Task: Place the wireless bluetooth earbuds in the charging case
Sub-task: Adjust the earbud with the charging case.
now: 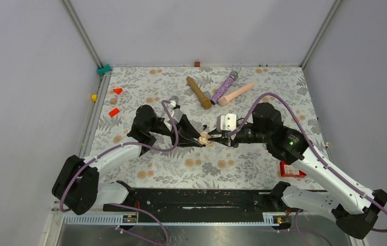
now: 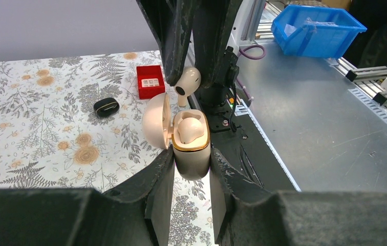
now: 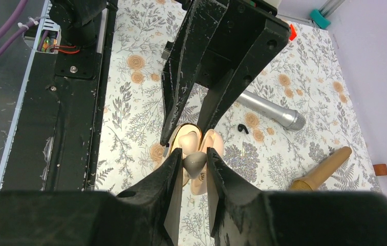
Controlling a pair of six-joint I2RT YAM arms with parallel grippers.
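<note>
One earbud sits in the open case, frame center. My left gripper clamps the case, right gripper pinches the second earbud just above it, not yet in.

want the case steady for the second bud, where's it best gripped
Grip the case low on its body, under the gold rim, coming from its bottom end with a finger on each side, as the left gripper does. The lid stands open off one side, and this leaves the mouth clear for the bud above.
</note>
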